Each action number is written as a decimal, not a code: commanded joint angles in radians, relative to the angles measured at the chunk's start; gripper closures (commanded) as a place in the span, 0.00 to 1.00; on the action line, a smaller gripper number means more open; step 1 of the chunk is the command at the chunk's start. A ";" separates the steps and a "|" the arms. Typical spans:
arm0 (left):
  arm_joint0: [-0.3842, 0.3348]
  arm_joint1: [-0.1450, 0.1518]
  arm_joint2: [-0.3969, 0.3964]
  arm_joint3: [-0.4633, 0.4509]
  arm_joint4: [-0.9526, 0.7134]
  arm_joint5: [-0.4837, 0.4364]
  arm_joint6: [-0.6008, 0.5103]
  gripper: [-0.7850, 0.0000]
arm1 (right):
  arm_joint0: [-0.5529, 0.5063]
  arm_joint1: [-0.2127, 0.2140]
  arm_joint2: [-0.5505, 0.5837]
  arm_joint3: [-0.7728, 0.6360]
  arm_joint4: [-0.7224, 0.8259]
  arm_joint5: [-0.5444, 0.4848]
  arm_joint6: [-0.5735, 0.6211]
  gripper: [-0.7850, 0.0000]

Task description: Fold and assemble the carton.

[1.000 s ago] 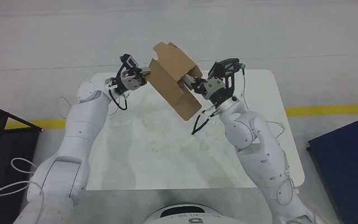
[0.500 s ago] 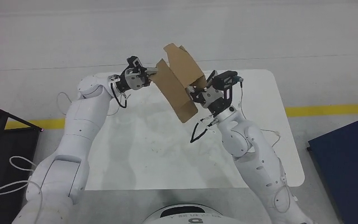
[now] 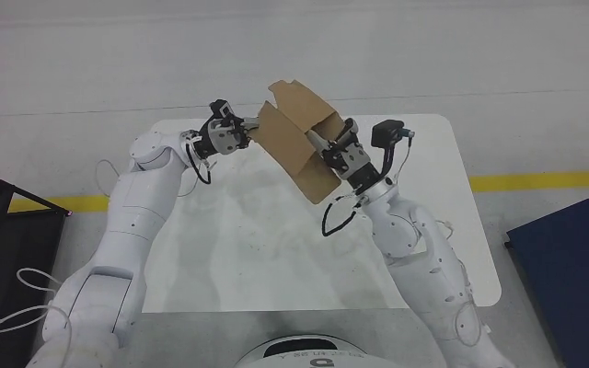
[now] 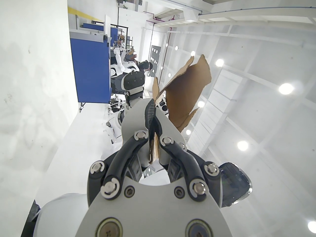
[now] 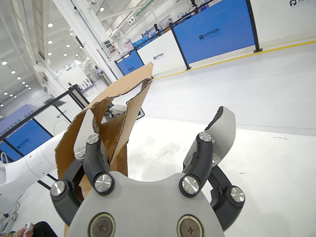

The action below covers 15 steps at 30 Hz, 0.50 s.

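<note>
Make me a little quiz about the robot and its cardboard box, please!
1. True or false: the carton lies flat on the table.
2. The left hand is: A wide open, B shut on the carton's edge, C resting on the table.
3. Which hand has its fingers spread open?
Key: 1 false, the carton is up in the air above the table. 2 B. 3 the right hand.

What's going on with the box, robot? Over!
Left gripper shut on carton. Right gripper open, one finger tucked inside it. Carton half-open, held above the table. Nothing in the way. Over.
</note>
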 commanded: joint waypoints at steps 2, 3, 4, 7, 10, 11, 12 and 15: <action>0.008 0.000 -0.004 -0.006 -0.017 -0.019 -0.015 1.00 | -0.016 0.002 0.016 0.003 0.044 -0.025 -0.003 0.11; 0.011 0.000 -0.006 -0.008 -0.027 -0.025 -0.024 1.00 | -0.023 0.003 0.023 0.005 0.056 -0.031 -0.006 0.12; 0.014 0.001 -0.008 -0.008 -0.035 -0.031 -0.032 1.00 | -0.029 0.004 0.030 0.006 0.063 -0.034 -0.009 0.13; 0.018 0.001 -0.016 -0.008 -0.058 -0.046 -0.055 1.00 | -0.052 0.007 0.052 0.000 0.062 -0.036 -0.028 0.14; 0.018 0.002 -0.016 -0.008 -0.062 -0.054 -0.075 1.00 | -0.083 0.013 0.081 -0.025 -0.056 0.005 -0.061 0.11; 0.017 0.002 -0.016 -0.008 -0.066 -0.056 -0.084 1.00 | -0.096 0.015 0.080 -0.038 -0.113 0.027 -0.068 0.07; 0.017 0.002 -0.016 -0.006 -0.073 -0.059 -0.091 1.00 | -0.108 0.015 0.077 -0.051 -0.140 0.040 -0.079 0.04; 0.016 0.000 -0.017 -0.003 -0.093 -0.073 -0.105 1.00 | -0.137 0.015 0.092 -0.072 -0.129 0.059 -0.115 0.04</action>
